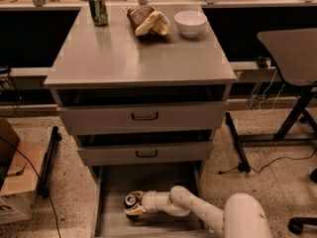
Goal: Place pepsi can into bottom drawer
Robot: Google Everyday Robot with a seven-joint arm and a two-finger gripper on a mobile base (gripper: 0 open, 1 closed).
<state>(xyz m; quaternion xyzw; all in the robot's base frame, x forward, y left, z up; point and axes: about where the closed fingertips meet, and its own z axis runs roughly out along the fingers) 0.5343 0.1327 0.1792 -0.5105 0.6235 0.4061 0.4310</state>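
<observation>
pepsi can (131, 200) already low inside open bottom drawer (148, 180), gripper (132, 205) opening round it. only rest of release + arm pull-out left imo

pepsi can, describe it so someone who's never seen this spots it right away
Find the grey cabinet, then its pulled-out bottom drawer at floor level. The pepsi can is upright inside it, between the opening gripper fingers of the white arm. It is dark with a silver top, unlike the green can on the cabinet top.
</observation>
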